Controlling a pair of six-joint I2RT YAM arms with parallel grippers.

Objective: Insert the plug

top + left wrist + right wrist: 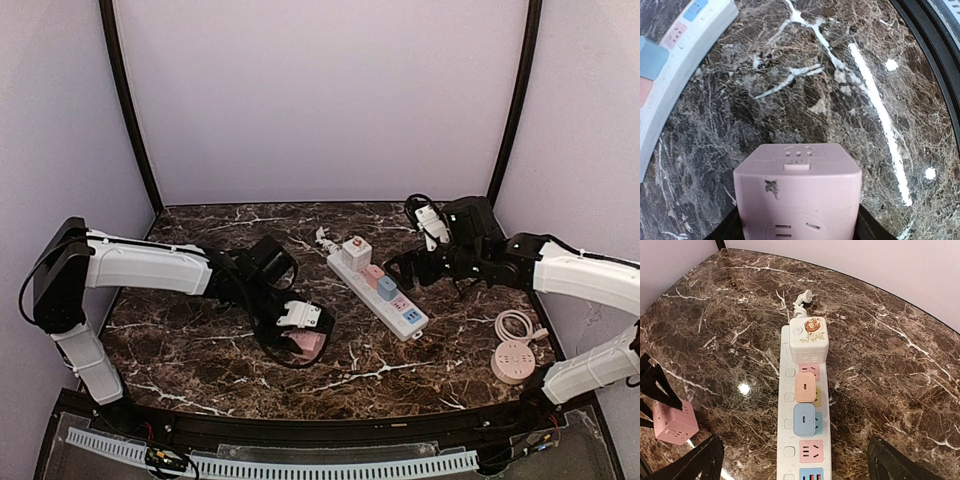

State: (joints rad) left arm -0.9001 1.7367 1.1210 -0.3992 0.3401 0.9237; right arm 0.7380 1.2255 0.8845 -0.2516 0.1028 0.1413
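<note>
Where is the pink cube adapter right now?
In the top view, the pink cube adapter is held in the left gripper, left of the near end of the white power strip.

Light is soft and even, from overhead. The top view is bright with pale walls, and shadows are hard to read on the dark surface [200,340]. The stone is glossy. The left wrist view has a long white glare streak and two small hot spots on its right; the right wrist view has one round glare dot. The pink cube [797,195] sits close to the lens, slightly soft. The power strip [670,75] bows at that frame's edge. The right gripper [795,462] fingers [697,460] are black silhouettes with no detail.
</note>
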